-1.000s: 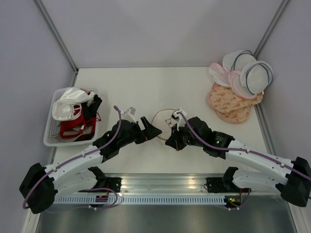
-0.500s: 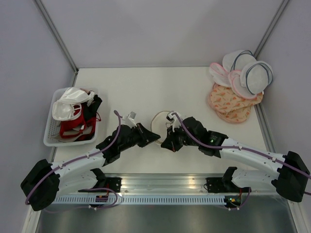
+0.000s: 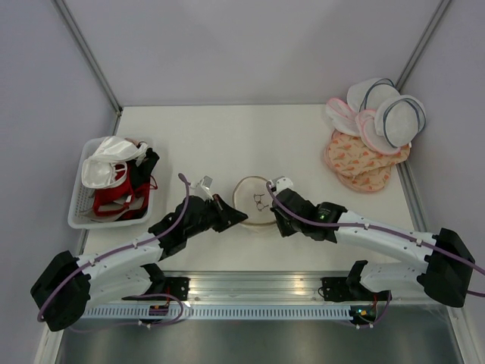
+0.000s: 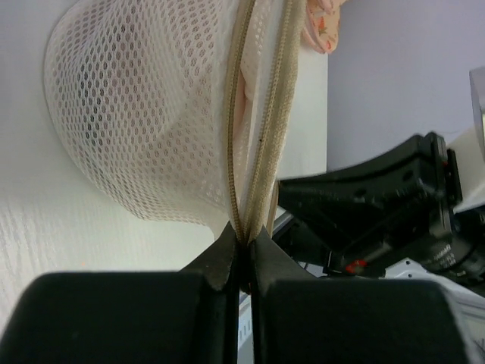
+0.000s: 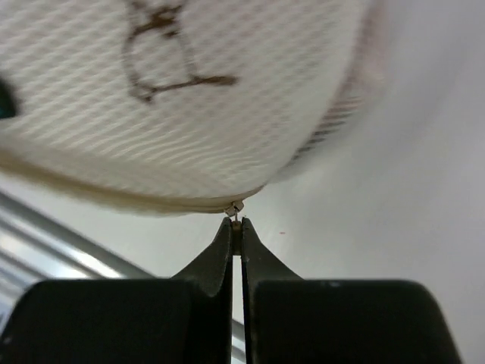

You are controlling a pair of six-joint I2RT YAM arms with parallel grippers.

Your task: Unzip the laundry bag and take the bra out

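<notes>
Cream-beige mesh is lying near the table's point(image 3: 212, 136) middle, between the two arms: the laundry bag point(image 3: 254, 199), flat, with its bra drawing facing up. The left gripper point(image 3: 242, 218) is biting the rim at the bag's 7 o'clock. Its jaws are pressed together on the zipper point(image 4: 261, 129) tapes, which are meeting at the pinch and standing slightly apart beyond it. The right gripper point(image 5: 236, 225) is working at about the bag's 4 o'clock, its jaws nipped tight on the small metal zipper pull point(image 5: 236, 208). The bra is lying out of sight inside the bag; only a pale pink tinge is showing in the slit, too faint to call. The unzipping seems to be only beginning. To do it well, the left arm should be acting purely as an anchor, holding the rim down and taut. The right should be drawing the pull along the curve of the rim rather than straight outward, keeping low so the bag is not lifting. With so tiny a tab, any sideways tug is risking a slip.
</notes>
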